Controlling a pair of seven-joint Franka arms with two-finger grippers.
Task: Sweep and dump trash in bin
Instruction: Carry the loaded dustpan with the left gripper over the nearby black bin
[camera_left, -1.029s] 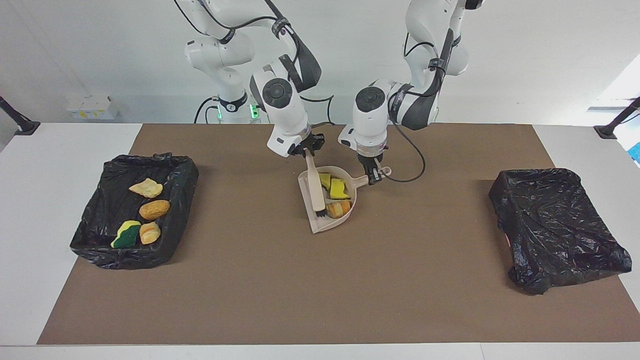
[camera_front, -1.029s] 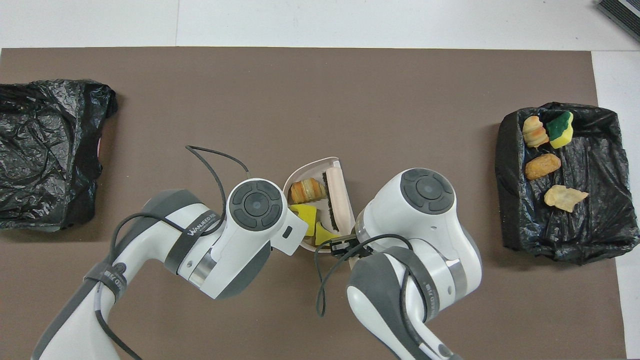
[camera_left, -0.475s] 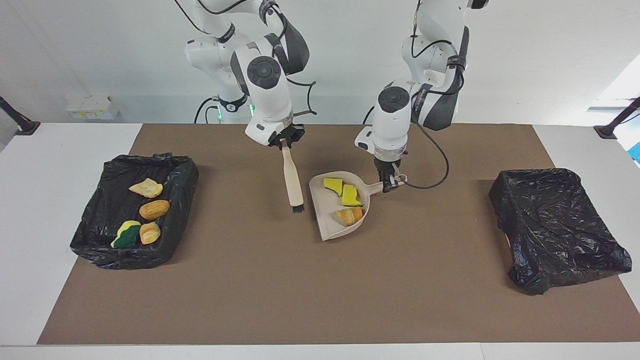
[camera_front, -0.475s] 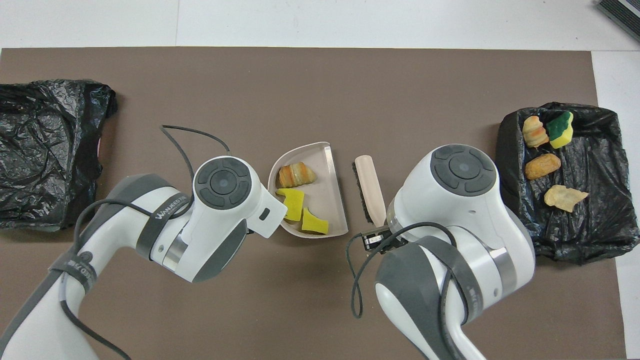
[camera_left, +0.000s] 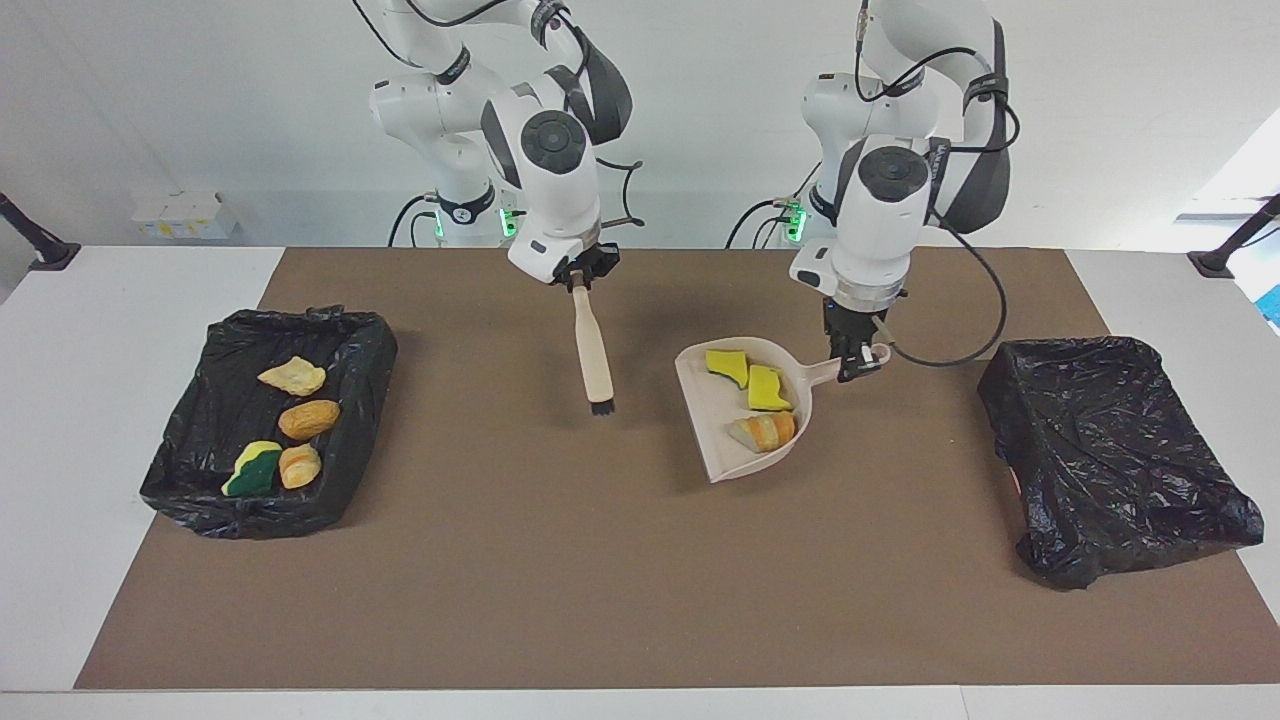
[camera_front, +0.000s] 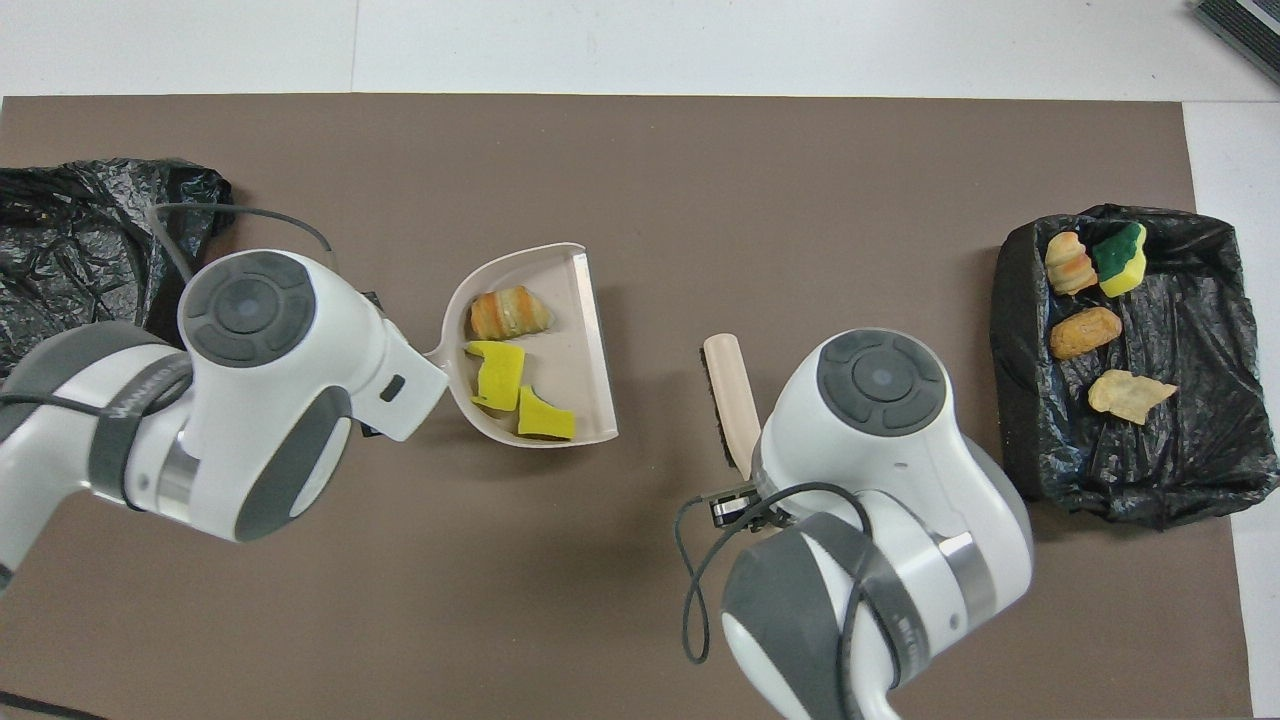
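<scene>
We see the left gripper (camera_left: 852, 362) clamping the dustpan (camera_left: 722, 428) handle, its mouth facing the right arm's bin (camera_left: 262, 420); three trash scraps (camera_left: 765, 388) lie inside. The right gripper (camera_left: 580, 281) holds the brush (camera_left: 592, 352), bristles down. No legible writing.

Robotics lab: two white arms (camera_left: 560, 150) at a mat-covered table (camera_left: 640, 560), bare white walls.

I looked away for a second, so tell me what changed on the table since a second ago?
The left gripper carried the dustpan, with three scraps aboard, toward the left arm's end. The right gripper lifted the brush out of the pan. Both grips unchanged; the four scraps in the bin stayed put.
</scene>
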